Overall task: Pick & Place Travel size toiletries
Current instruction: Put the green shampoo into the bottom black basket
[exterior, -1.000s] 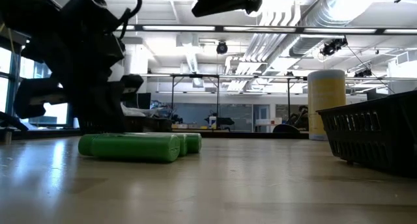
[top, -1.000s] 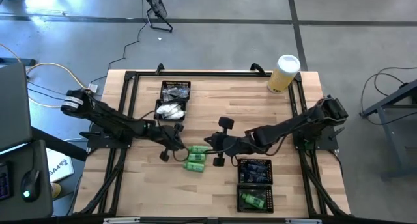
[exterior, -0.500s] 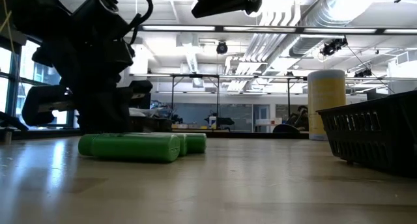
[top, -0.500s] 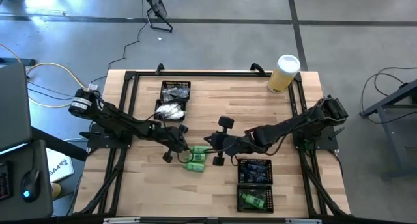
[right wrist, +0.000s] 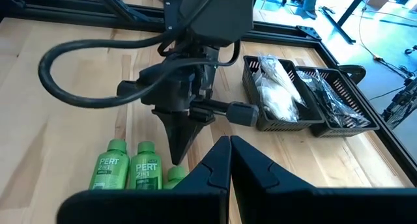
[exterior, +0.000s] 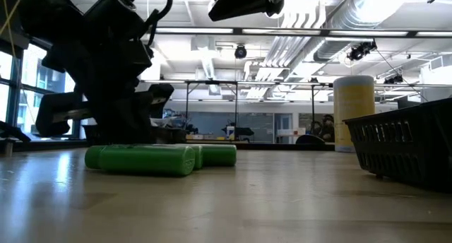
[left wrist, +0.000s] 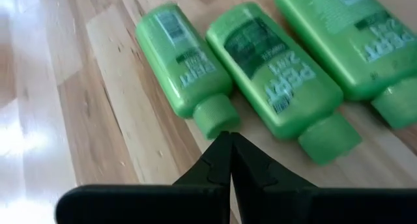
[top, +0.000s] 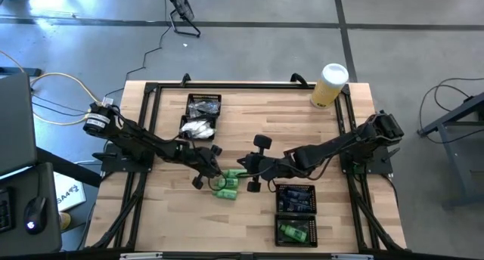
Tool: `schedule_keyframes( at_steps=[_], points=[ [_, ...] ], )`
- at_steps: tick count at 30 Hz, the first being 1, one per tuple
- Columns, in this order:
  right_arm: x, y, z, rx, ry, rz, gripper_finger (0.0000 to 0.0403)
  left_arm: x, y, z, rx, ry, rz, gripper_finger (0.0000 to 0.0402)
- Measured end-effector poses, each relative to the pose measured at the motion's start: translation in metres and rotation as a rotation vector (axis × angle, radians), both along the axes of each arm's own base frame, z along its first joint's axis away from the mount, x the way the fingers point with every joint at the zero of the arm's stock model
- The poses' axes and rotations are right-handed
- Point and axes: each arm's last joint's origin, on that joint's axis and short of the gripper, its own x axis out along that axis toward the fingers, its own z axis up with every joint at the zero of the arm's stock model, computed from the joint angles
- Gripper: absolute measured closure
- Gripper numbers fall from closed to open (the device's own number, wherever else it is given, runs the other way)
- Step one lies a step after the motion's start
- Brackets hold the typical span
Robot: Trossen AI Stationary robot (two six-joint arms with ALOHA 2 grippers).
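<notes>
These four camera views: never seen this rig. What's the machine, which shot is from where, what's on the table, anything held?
It is a robot with two dark arms at a wooden table, each ending in a two-finger gripper. One picture looks straight down, one sits at table level, and one camera rides on each wrist. Three green Pert bottles lie side by side mid-table. The left gripper is shut, its tip at the bottles' caps, holding nothing. The right gripper is shut and empty too, held well above the table. A black mesh tray at the far side holds white packets; another tray at the near side holds one green bottle. A yellow cylinder with a white lid stands at the far right corner.
</notes>
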Motion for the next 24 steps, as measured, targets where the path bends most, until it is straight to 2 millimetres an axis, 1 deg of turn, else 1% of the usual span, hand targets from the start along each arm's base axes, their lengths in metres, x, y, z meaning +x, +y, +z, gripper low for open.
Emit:
schedule_keyframes(
  at_steps=[6,9,15,19,24],
  points=[
    [0.000,0.000,0.000,0.000,0.001,0.000,0.0401,0.004,0.005,-0.001,-0.014,-0.024,0.009,0.0401],
    [0.000,0.000,0.000,0.000,0.002,0.000,0.0401,0.008,0.010,-0.005,-0.038,-0.017,0.001,0.0401],
    [-0.001,0.000,-0.002,0.000,0.019,-0.003,0.0401,0.025,0.010,-0.008,-0.048,-0.025,-0.045,0.0401],
    [-0.001,0.000,-0.002,-0.002,0.027,-0.004,0.0400,0.034,0.008,-0.006,-0.044,-0.041,-0.083,0.0401],
    [-0.002,-0.001,-0.003,-0.003,0.032,-0.004,0.0400,0.032,0.010,-0.006,-0.013,-0.023,-0.049,0.0401]
  ],
)
